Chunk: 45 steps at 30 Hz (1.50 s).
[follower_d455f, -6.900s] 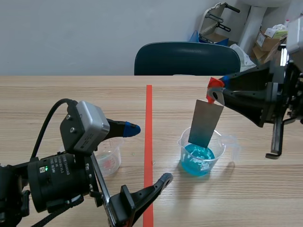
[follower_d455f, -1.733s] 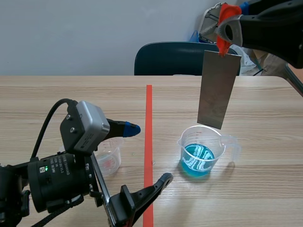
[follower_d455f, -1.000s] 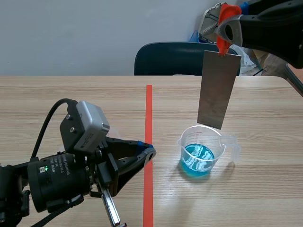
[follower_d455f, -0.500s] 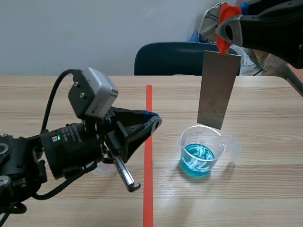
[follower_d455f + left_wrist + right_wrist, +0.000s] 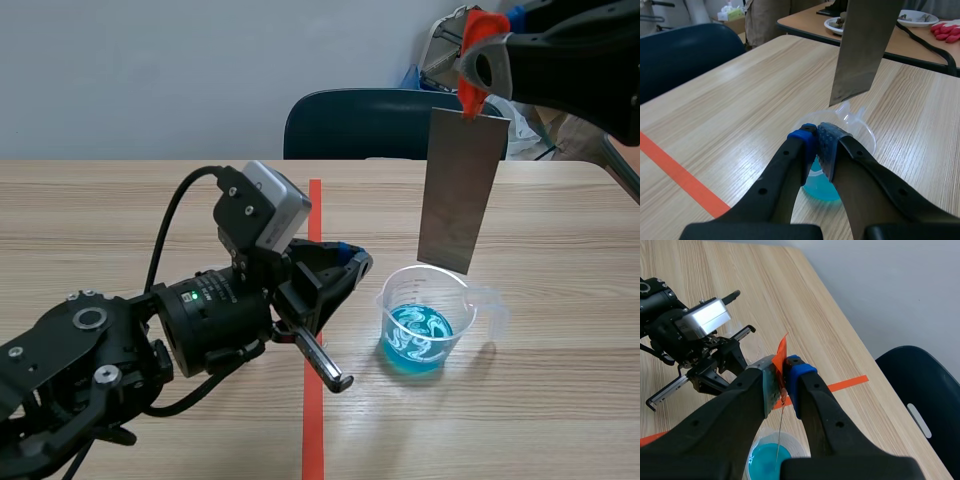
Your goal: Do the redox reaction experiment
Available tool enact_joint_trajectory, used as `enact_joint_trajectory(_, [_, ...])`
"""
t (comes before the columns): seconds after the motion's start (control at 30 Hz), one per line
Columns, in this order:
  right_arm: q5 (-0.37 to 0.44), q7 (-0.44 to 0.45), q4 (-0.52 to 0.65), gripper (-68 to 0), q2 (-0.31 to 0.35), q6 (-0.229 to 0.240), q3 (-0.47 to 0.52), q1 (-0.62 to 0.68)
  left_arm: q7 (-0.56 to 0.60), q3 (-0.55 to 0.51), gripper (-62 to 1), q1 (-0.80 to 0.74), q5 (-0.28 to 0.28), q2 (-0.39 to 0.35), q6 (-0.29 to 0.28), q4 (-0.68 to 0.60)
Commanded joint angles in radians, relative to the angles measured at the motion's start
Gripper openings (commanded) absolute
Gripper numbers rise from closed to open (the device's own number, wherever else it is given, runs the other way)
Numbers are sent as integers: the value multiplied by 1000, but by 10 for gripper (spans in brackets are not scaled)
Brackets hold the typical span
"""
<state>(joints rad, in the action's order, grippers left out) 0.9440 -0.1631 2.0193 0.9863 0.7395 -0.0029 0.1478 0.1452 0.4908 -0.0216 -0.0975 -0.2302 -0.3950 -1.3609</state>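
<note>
Metal plate (image 5: 460,190): a flat, thin, dull-grey rectangle that hangs upright straight above the beaker (image 5: 425,320). Its lower edge is just over the rim and clear of the liquid. The right jaws are clamped tight on the orange-red tab (image 5: 472,60) at the plate's top edge. From the right wrist view the plate (image 5: 780,435) shows edge-on as a fine line dropping toward the beaker (image 5: 774,460).

The beaker is clear plastic, round, with a pouring spout and printed marks on its wall. It stands on the pale wood-grain bench (image 5: 150,200) and holds a shallow pool of bright blue liquid (image 5: 417,340).

The left jaws are closed on nothing, with the dotted pads (image 5: 827,145) pressed together. Their tips sit low and just beside the beaker's rim, on the side toward the orange-red tape line (image 5: 315,215). Whether they touch the rim cannot be told. A dark blue chair (image 5: 390,125) stands beyond the beaker, past the bench's far edge.

Some seven seconds ago the plate stood dipped in the blue liquid. It has since been lifted out and has hung unmoved for nearly two seconds. In that time the left jaws, then spread wide and well away from the beaker, have shut and swung across the tape line to it.
</note>
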Motion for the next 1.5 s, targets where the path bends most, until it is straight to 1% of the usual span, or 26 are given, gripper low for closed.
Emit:
enact_joint_trajectory(0.0, [18,11,10,-669,0,6,6,-10,15,-3,-592,12,-10,23,17,4])
enact_joint_trajectory(0.17, [18,11,10,-669,0,6,6,-10,16,-1,-592,34,-10,51,38,42])
enact_joint_trajectory(0.53, [18,11,10,-669,0,6,6,-10,21,3,-592,48,-14,80,61,45])
enact_joint_trajectory(1.1, [18,11,10,-669,0,6,6,-10,11,3,-592,52,-26,85,60,45])
enact_joint_trajectory(1.23, [18,11,10,-669,0,6,6,-10,-12,3,-592,52,-64,85,59,45])
enact_joint_trajectory(1.47, [18,11,10,-669,0,6,6,-10,-12,3,-592,53,-63,85,56,45])
